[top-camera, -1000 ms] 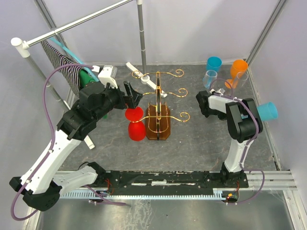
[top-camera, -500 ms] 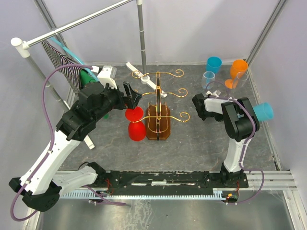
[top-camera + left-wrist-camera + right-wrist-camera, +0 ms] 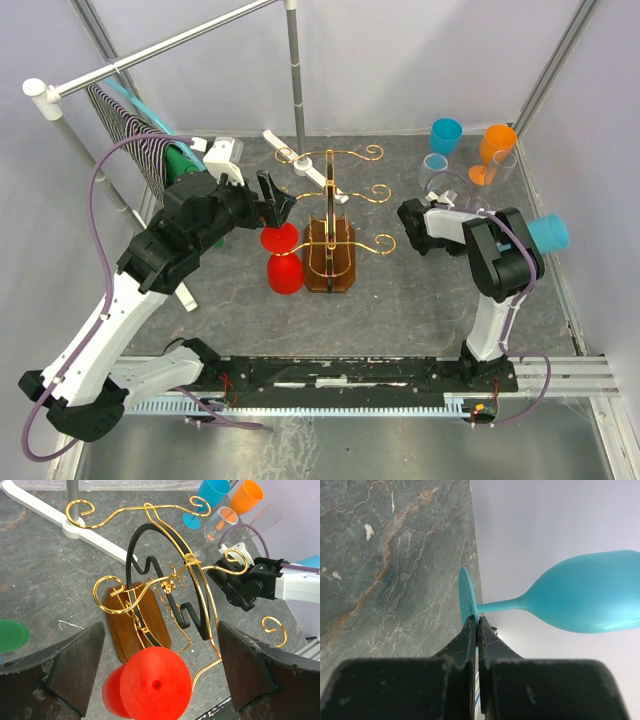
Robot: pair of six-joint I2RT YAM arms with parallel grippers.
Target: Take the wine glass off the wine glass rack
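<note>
The gold wire wine glass rack (image 3: 345,190) stands mid-table on its brown wooden base (image 3: 116,611). A red wine glass (image 3: 281,256) hangs upside down at the rack's near-left side, foot up. My left gripper (image 3: 277,196) hovers just above and left of that foot, open. In the left wrist view the red foot (image 3: 155,682) lies between the two wide-apart fingers, which do not touch it. My right gripper (image 3: 477,623) is shut on the foot rim of a teal wine glass (image 3: 590,597), held sideways off to the right (image 3: 550,232), away from the rack.
Teal (image 3: 446,133), orange (image 3: 497,144) and clear (image 3: 437,163) glasses stand at the back right. A grey pole frame (image 3: 294,70) carries a striped cloth (image 3: 130,135) at the back left, with a green object (image 3: 185,165) below it. A white stand foot (image 3: 305,168) lies behind the rack.
The right arm's forearm has swung slightly left toward the rack, with the teal glass still held. The left arm and the red glass have not moved.
</note>
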